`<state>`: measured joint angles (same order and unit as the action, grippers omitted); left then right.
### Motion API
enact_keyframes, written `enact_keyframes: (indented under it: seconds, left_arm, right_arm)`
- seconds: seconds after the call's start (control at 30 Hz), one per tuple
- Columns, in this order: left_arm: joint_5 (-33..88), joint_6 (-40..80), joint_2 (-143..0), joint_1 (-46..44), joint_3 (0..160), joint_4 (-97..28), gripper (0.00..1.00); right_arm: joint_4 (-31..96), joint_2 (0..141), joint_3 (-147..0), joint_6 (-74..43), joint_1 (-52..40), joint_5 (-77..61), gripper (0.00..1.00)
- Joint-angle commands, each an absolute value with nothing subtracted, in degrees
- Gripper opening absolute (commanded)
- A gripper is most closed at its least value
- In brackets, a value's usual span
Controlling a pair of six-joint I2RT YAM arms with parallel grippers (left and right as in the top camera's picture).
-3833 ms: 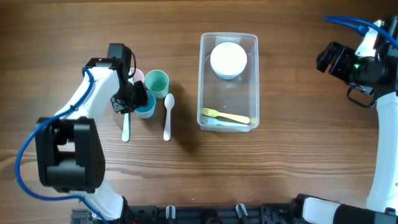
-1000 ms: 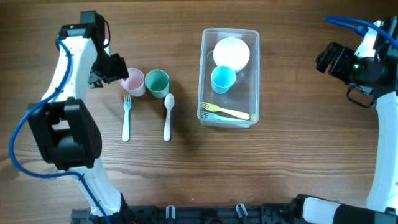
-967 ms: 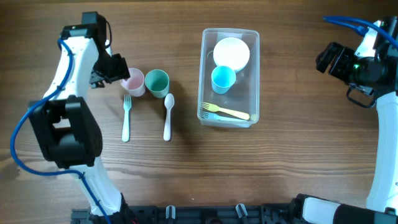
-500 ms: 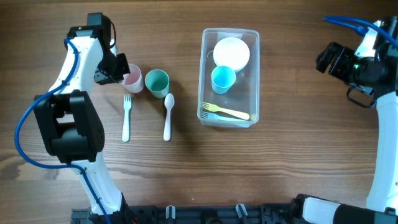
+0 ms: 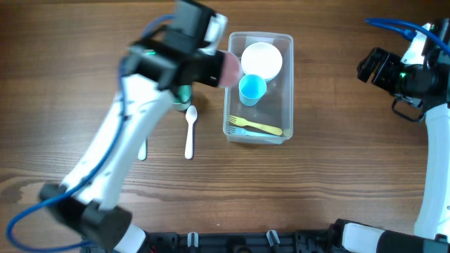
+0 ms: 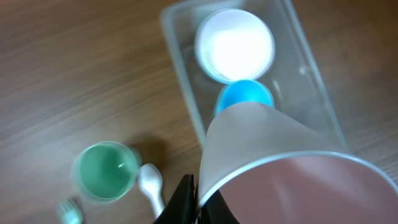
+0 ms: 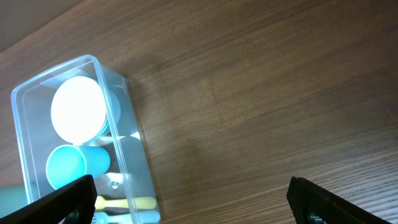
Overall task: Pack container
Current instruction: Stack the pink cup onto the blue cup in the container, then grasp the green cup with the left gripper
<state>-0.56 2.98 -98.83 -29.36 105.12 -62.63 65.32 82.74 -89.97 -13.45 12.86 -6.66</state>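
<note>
1. Although the left arm point(image 5: 126, 133) hides much of the table's left half, a white spoon point(image 5: 189, 132) shows closest to the near edge, handle toward it.
2. Just right of it stands the container point(image 5: 289, 91), midway between the left and right edges and closer to the far edge. A yellow fork point(image 5: 260, 128) lies across its near end.
3. A green cup point(image 6: 104, 171) stands just beyond the spoon.
4. Inside the container, a blue cup point(image 5: 252, 88) stands upright.
5. The left gripper point(image 6: 193, 200) is clenched on a pink cup point(image 6: 280, 174), holding it tilted above the table at the container's left rim.
6. A white bowl point(image 5: 261, 60) fills the container's far end.
7. By the right edge, the right gripper point(image 7: 189, 193) hangs with jaws spread wide, grasping nothing.
</note>
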Motion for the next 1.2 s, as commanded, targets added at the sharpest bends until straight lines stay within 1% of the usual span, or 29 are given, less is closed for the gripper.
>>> enact_keyframes:
  seconds: [0.0,0.2,0.3,0.4,0.43,0.47,0.5,0.53,0.57,0.6,0.67,0.7,0.73,0.8,0.87,0.93,0.97,1.0,1.03,1.1,1.17]
  left_arm:
    - [-0.99,-1.67,-106.48,-34.68,105.01,-58.96,0.04]
    - [-3.40,-3.07,-116.60,-35.46,105.01,-52.80,0.04]
    - [-3.57,-3.05,-118.30,-35.40,105.01,-50.92,0.04]
    - [-4.40,-3.01,-118.30,-35.40,105.01,-50.24,0.08]
    - [-5.08,-3.03,-118.32,-35.35,105.01,-50.33,0.11]
    - [-5.08,-3.01,-118.30,-35.22,105.01,-50.37,0.17]
    - [-5.08,-3.01,-118.30,-35.14,105.01,-50.37,0.25]
    - [-5.08,-3.01,-118.30,-35.14,105.01,-50.46,0.41]
    - [-5.61,-2.96,-118.30,-35.14,105.03,-50.74,0.62]
    - [-5.91,-2.46,-117.86,-35.14,105.19,-51.33,0.66]
    - [-6.87,-1.83,-116.11,-35.07,107.39,-54.52,0.67]
    - [-9.30,-0.01,-115.13,-34.96,108.71,-56.05,0.73]
    - [-13.65,3.55,-112.92,-34.30,111.20,-59.46,0.75]
    - [-13.80,5.37,-109.47,-32.51,111.94,-62.39,0.77]
    - [-13.76,8.51,-107.35,-28.05,111.94,-67.29,0.78]
    - [-12.16,11.57,-108.47,-22.41,111.22,-70.81,0.81]
    - [-10.09,12.73,-109.43,-19.42,110.32,-71.75,0.80]
    - [-5.10,14.74,-111.35,-14.44,107.33,-72.69,0.76]
    - [-2.81,15.57,-112.71,-11.57,105.21,-73.12,0.73]
    - [0.67,15.51,-114.24,-8.23,101.58,-72.62,0.70]
    - [2.37,14.48,-115.15,-5.56,96.53,-68.01,0.69]
  right_arm:
    - [65.17,83.05,-89.65,-14.11,12.99,-7.53,1.00]
    - [65.17,83.05,-89.65,-14.09,12.99,-7.53,1.00]
    - [65.17,83.05,-89.65,-14.11,12.99,-7.53,1.00]
    - [65.17,83.05,-89.65,-14.11,12.99,-7.53,1.00]
    - [65.17,83.05,-89.65,-14.11,12.99,-7.53,1.00]
    - [65.17,83.05,-89.65,-14.11,12.99,-7.53,1.00]
    - [65.14,83.05,-89.65,-14.11,12.99,-7.53,1.00]
    - [65.17,83.05,-89.65,-14.11,12.99,-7.53,1.00]
    - [65.17,83.05,-89.65,-14.11,12.99,-7.53,1.00]
    - [65.17,83.05,-89.65,-14.11,12.99,-7.53,1.00]
    - [65.17,83.05,-89.65,-14.11,12.99,-7.53,1.00]
    - [65.17,83.05,-89.65,-14.11,12.99,-7.53,1.00]
    - [65.17,83.05,-89.65,-14.11,12.99,-7.53,1.00]
    - [65.17,83.05,-89.65,-14.11,12.99,-7.53,1.00]
    - [65.17,83.05,-89.65,-14.09,12.99,-7.53,1.00]
    - [65.17,83.05,-89.65,-14.11,12.99,-7.53,1.00]
    - [65.14,83.05,-89.65,-14.09,12.99,-7.53,1.00]
    - [65.17,83.05,-89.65,-14.09,12.99,-7.53,1.00]
    - [65.17,83.05,-89.65,-14.11,12.99,-7.53,1.00]
    - [65.17,83.05,-89.65,-14.11,12.99,-7.53,1.00]
    - [65.17,83.05,-89.65,-14.11,12.99,-7.53,1.00]
